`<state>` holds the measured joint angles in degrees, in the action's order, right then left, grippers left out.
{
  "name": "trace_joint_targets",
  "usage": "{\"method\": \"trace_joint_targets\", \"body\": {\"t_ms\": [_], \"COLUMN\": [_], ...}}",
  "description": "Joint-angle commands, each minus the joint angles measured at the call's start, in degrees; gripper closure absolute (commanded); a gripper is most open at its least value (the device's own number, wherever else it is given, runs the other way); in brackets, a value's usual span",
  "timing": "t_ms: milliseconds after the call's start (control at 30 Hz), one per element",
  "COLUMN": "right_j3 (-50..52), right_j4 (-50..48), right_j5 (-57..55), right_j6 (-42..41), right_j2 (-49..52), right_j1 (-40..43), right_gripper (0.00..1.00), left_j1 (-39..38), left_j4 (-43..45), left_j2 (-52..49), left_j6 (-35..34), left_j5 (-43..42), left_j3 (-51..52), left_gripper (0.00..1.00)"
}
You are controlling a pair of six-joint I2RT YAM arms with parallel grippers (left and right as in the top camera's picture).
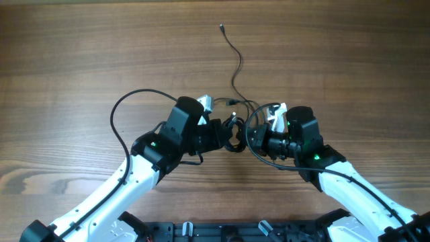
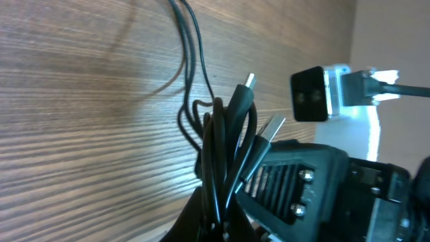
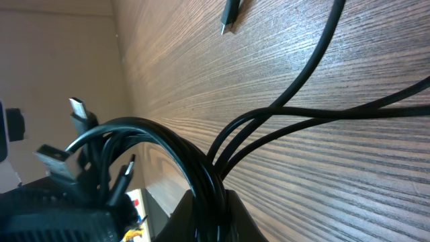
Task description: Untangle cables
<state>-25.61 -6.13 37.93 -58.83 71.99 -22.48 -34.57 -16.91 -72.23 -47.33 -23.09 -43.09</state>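
A brown wooden table top (image 1: 80, 54) with fine, straight grain fills the overhead view under even light. In the wrist views a soft pale sheen lies across its boards, and beyond its edge stands a plain beige wall (image 2: 393, 27).

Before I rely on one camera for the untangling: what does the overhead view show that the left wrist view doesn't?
Only overhead: one loose cable end trailing far up the table, away from the tangle. Only left wrist: two metal plug tips seen close up. Both: the tangled cable bundle and the wooden tabletop.
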Motion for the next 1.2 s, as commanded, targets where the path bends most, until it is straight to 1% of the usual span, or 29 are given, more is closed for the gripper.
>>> {"method": "trace_joint_targets", "body": {"t_ms": [0,33,67,133,167,267,333,433,500,567,600,633,733,900,933,1033,1067,1133,1167], "right_j3": [-0.2,-0.2,-0.2,-0.2,-0.2,-0.2,-0.2,-0.2,-0.2,-0.2,-0.2,-0.2,-0.2,-0.2,-0.2,-0.2,-0.2,-0.2,-0.2], "right_j4": [2.7,4.9,6.7,10.7,13.0,13.1,13.0,13.0,13.0,13.0,13.0,13.0,13.0,13.0,13.0,13.0,13.0,13.0,13.0], "right_j5": [-3.3,-5.1,-6.4,-7.6,-10.0,-11.0,-11.0,-11.0,-11.1,-11.2,-11.2,-11.2,-11.2,-11.2,-11.2,-11.2,-11.2,-11.2,-11.2], "right_j6": [1.8,1.8,1.8,1.8,1.3,-1.6,-1.7,-1.7,-1.7,-1.7,-1.7,-1.6,-1.6,-1.6,-1.7,-1.7,-1.6,-1.6,-1.6], "right_j2": [-0.2,-0.2,-0.2,-0.2,-0.2,-0.2,-0.2,-0.2,-0.2,-0.2,-0.2,-0.2,-0.2,-0.2,-0.2,-0.2,-0.2,-0.2,-0.2], "right_j1": [0.0,0.0,0.0,0.0,0.0,0.0,0.0,0.0,0.0,0.0,0.0,0.0,0.0,0.0,0.0,0.0,0.0,0.0,0.0], "right_gripper": [0.21,0.0,0.0,0.0,0.0,0.0,0.0,0.0,0.0,0.0,0.0,0.0,0.0,0.0,0.0,0.0,0.0,0.0,0.0], "left_j1": [-0.2,-0.2,-0.2,-0.2,-0.2,-0.2,-0.2,-0.2,-0.2,0.0,0.3,1.1,1.8,1.8,1.8,1.8,1.8,1.9,1.9], "left_j4": [-2.5,-2.7,-2.6,-2.6,-2.3,0.0,1.1,1.8,3.9,4.8,4.7,4.8,2.8,-5.3,-5.6,-4.4,-3.9,-3.6,-2.0], "left_j2": [0.2,0.2,0.2,0.2,0.2,0.2,0.2,0.2,0.2,0.2,0.2,0.2,0.2,0.2,0.2,0.2,0.2,0.2,0.2], "left_j6": [-0.6,-1.5,-1.6,-1.6,-1.6,-1.6,-1.6,-1.6,-2.3,-8.0,-13.2,-15.9,-16.1,-16.0,-14.6,-4.6,2.7,8.4,12.3], "left_j5": [3.0,3.0,3.2,6.1,7.5,7.7,8.2,13.0,13.2,15.6,18.8,19.8,19.7,19.7,19.4,14.8,10.6,6.6,3.0], "left_j3": [0.0,0.0,0.0,0.0,0.0,0.0,0.0,0.0,0.0,0.0,0.0,0.0,0.0,0.0,0.0,0.0,0.0,0.0,0.0], "left_gripper": [0.96,0.96,0.96,0.96,0.96,0.96,0.96,0.96,0.96,0.96,0.96,0.96,0.96,0.96,0.96,0.96,0.96,0.96,0.96]}}
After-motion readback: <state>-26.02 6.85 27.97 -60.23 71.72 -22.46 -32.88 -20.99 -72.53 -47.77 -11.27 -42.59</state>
